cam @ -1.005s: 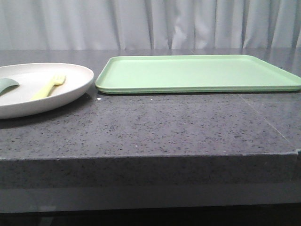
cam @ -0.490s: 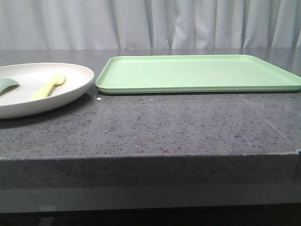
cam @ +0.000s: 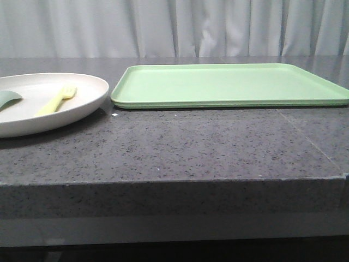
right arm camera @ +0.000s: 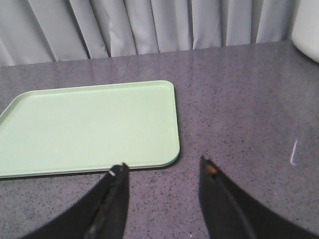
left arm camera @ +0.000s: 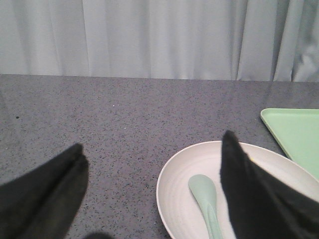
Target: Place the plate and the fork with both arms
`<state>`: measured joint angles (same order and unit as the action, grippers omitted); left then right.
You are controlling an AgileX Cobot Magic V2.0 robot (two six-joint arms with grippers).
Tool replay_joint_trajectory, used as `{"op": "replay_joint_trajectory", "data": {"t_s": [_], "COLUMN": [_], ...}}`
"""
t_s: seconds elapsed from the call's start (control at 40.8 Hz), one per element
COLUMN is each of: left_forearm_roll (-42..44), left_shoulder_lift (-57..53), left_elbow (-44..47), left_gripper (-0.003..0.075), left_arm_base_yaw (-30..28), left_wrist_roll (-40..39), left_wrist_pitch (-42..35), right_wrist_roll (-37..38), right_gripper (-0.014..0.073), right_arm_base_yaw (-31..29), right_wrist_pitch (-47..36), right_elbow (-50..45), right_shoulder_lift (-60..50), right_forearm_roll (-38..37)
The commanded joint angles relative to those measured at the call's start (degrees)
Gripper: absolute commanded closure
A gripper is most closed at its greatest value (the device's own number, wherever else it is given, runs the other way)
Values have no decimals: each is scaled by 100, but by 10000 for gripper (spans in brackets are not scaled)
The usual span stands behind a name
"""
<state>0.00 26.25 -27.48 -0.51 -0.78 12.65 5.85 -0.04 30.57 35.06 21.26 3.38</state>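
Observation:
The cream plate (cam: 90, 98) sits on the dark stone table at the far left of the front view. The pale-yellow fork (cam: 57, 100) lies in it, beside a grey-green utensil piece (cam: 8, 98). In the left wrist view the plate (left arm camera: 182, 199) and the utensil piece (left arm camera: 207, 196) show. The fork is almost wholly hidden behind one finger there. My left gripper (left arm camera: 153, 142) is open and empty, above the table at the plate's edge. My right gripper (right arm camera: 163, 164) is open and empty, above bare table by the tray's corner. Neither gripper shows in the front view.
A flat light-green tray (cam: 229, 84) lies to the right of the plate, almost touching it; it also shows in the right wrist view (right arm camera: 89, 124) and the left wrist view (left arm camera: 296, 132). A white object (right arm camera: 306, 25) stands beyond the tray. Curtains hang behind the table.

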Motion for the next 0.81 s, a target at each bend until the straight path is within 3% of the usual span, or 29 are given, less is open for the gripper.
{"op": "replay_joint_trajectory", "data": {"t_s": [0.0,0.294,0.515,0.785], "left_forearm_roll": [0,-223,-224,-224], "left_shoulder_lift": [59,160,1276,3102], "left_elbow": [-204,-276,-975,-2486], "left_gripper": [57,57,57,57], "left_arm_base_yaw": [-20,-20,-20,-20], "left_wrist_roll": [-68,-68,-68,-68], "left_wrist_pitch": [-455,-768,130,1805], "right_wrist_roll": [-35,-35,-35,-35], "right_gripper": [102,92,92,92], "right_arm_base_yaw": [-29,-29,-29,-29], "right_wrist_pitch": [-462,-462,-462,-456], "right_elbow": [208,208,208,208], "right_shoulder_lift": [87,87,87,87], "right_forearm_roll": [-3,-3,-3,-3]}}
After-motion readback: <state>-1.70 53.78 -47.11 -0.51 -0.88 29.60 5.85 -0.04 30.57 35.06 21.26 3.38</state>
